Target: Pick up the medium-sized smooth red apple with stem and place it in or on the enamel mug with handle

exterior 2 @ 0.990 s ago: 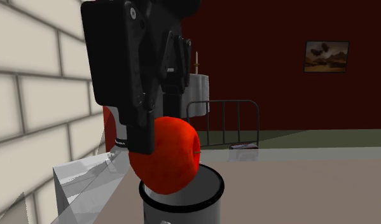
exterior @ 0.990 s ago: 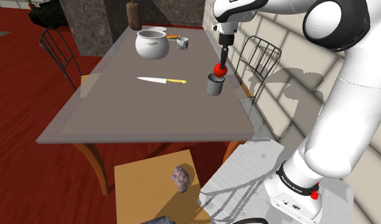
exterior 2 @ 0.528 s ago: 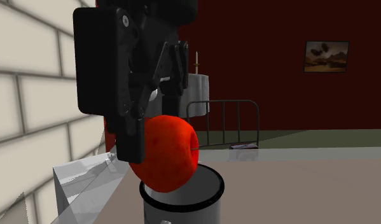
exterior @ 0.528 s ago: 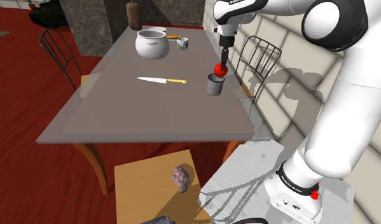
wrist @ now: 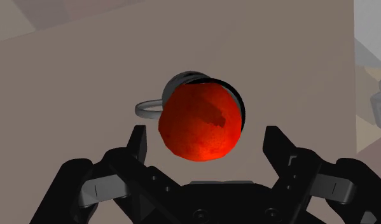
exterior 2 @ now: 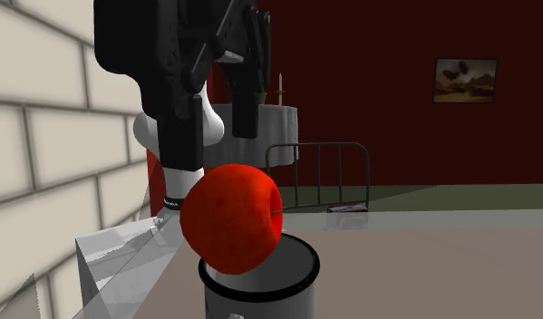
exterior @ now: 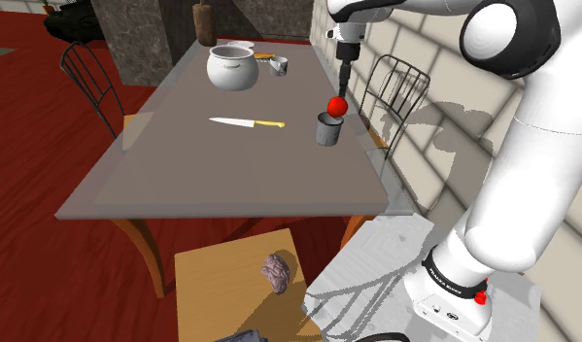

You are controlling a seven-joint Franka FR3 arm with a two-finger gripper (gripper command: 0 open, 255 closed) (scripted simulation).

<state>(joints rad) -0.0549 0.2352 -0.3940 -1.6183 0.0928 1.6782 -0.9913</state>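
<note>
In the shoulder view, the red apple point(exterior: 338, 105) sat on top of the grey mug point(exterior: 327, 130), which stood on the table point(exterior: 211, 165) near its 3 o'clock edge. A yellow-handled knife point(exterior: 246, 122) lay at the mug's 9 o'clock, well apart from it. The end effector point(exterior: 344, 84) hung at the apple's 12 o'clock with a gap showing between them. By that reading the placement looked done, and only drawing the arm away seemed left.

In the second exterior view, the apple point(exterior 2: 231, 217) rested on the rim of the mug point(exterior 2: 260, 281). It was too broad to drop inside, so it perched on the opening with most of its bulk above the lip. The end effector point(exterior 2: 215, 149) stood at its 12 o'clock, with both black fingers point(exterior 2: 182, 136) spread and clear of the fruit. It carried nothing.

In the wrist view, the apple point(wrist: 200, 123) covered most of the mouth of the mug point(wrist: 182, 77), leaving just a sliver of dark rim around it. The handle point(wrist: 147, 107) curved out on the side of one finger. The end effector point(wrist: 206, 137) was wide open, its fingertips point(wrist: 139, 141) set well to either side of the apple and touching neither it nor the mug. The perch looked stable enough, though a nudge on withdrawal could have rolled the apple off.
</note>
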